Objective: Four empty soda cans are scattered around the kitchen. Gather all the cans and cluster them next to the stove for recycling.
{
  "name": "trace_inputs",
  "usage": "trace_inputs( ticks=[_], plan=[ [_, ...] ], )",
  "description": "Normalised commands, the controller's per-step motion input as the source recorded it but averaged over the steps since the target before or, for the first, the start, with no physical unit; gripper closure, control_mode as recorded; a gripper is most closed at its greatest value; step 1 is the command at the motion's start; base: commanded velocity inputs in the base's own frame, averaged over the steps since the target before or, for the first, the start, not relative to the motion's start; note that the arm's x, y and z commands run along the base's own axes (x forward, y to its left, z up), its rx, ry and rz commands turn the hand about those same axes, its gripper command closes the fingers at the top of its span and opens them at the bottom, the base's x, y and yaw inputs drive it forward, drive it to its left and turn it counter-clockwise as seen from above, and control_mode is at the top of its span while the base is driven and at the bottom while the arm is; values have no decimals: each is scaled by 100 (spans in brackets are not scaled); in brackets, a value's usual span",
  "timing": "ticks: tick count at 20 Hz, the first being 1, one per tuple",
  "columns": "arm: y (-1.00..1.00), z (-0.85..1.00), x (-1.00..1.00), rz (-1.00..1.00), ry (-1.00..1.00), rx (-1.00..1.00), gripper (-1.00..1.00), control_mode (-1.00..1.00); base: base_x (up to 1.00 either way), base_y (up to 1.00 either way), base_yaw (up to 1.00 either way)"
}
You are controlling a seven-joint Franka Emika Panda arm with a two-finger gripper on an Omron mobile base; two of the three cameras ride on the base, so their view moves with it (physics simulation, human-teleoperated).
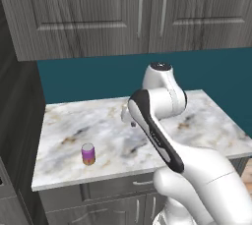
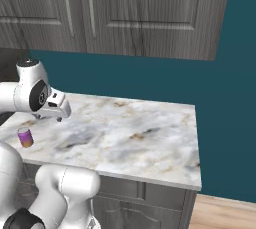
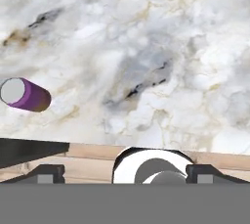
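One purple-magenta soda can (image 1: 88,154) with a silver top stands upright near the front left of the marble counter (image 1: 206,121). It also shows at the left edge in the right base view (image 2: 25,137) and at the left in the hand view (image 3: 24,94). My gripper (image 2: 48,118) hovers above the counter, behind the can and to its right, apart from it. The forearm partly hides the gripper (image 1: 129,120) in the left base view. In the hand view the gripper (image 3: 126,175) stands open, its fingertips (image 3: 46,174) wide apart with nothing between them. The stove is out of view.
Grey wall cabinets (image 1: 138,13) hang above the counter against a teal wall (image 2: 150,80). A tall dark cabinet side (image 1: 17,121) borders the counter on the left. The counter ends at its right edge (image 2: 197,143), with wooden floor (image 2: 220,215) beyond.
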Motion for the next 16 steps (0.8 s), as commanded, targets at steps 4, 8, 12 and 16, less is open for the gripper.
trace_inputs(
  ticks=[4, 8, 12, 16],
  plan=[
    [96, -41, 3, -6, 6, 0, -100, -100, 0, 0, 0],
    [94, -47, 14, -8, 5, 0, -100, -100, 0, 0, 0],
    [84, -47, 30, -8, 3, 0, -100, -100, 0, 0, 0],
    [74, -29, 53, -13, 0, -1, -100, -100, 0, 0, 0]
  ],
)
